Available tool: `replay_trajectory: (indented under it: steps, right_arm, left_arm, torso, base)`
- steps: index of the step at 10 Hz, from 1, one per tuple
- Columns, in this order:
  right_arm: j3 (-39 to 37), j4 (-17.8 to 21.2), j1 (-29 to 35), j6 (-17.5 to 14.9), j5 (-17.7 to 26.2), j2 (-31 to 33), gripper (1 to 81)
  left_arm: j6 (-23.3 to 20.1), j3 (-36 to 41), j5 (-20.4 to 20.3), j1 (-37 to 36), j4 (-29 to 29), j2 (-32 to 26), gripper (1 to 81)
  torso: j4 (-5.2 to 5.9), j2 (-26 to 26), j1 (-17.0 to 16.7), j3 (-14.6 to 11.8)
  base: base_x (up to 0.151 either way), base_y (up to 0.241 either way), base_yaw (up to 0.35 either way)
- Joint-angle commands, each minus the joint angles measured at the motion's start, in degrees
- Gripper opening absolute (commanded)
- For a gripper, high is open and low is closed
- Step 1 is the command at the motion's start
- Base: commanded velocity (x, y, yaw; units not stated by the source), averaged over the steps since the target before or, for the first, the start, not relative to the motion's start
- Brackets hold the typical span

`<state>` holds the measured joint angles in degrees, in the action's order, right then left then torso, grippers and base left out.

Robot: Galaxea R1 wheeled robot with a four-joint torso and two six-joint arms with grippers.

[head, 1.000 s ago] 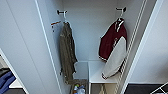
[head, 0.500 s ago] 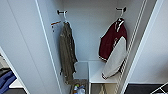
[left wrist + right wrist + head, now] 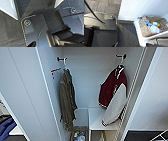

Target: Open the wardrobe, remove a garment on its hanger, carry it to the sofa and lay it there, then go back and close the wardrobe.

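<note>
Gripper state cannot be determined on either arm, while the wardrobe [image 3: 30, 97] stands open with the garment [image 3: 112, 88] suspended by its hanger from the right-hand hook, beside the olive coat [image 3: 67, 100], probably to keep both clear for lifting.

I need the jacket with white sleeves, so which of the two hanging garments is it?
The maroon jacket hanging on the right of the open wardrobe. The long olive-brown coat on the left is one dull colour throughout.
</note>
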<state>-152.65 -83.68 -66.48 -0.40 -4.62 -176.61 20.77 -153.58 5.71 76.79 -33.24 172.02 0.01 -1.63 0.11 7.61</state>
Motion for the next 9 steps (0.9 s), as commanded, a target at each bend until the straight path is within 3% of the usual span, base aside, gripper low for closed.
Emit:
replay_trajectory:
  steps: [1, 2, 6, 9]
  right_arm:
    - [0.87, -0.96, 6.65, -0.13, 4.97, -3.87, 81.1]
    - [0.87, -0.35, 8.32, 0.49, 5.50, -4.22, 81.1]
    - [-1.67, 12.48, 13.25, 2.51, 9.63, -6.32, 81.1]
    - [-6.85, 21.69, 15.53, 2.78, 9.63, -6.94, 81.1]
  left_arm:
    - [-0.56, -0.06, 2.56, -3.18, -0.51, -0.36, 81.1]
    - [-0.73, -0.06, 2.56, -3.09, -0.51, -0.36, 81.1]
    - [-1.17, -0.06, 1.41, -2.91, -0.51, 0.70, 81.1]
    - [-1.79, -0.06, 1.41, -2.92, -0.51, 1.05, 81.1]
  torso:
    - [0.00, 0.00, 0.00, 0.00]
    - [0.00, 0.00, 0.00, 0.00]
    - [0.00, 0.00, 0.00, 0.00]
    - [0.00, 0.00, 0.00, 0.00]
  base:
    - [0.000, 0.000, 0.000]
    - [0.000, 0.000, 0.000]
    - [0.000, 0.000, 0.000]
    - [0.000, 0.000, 0.000]
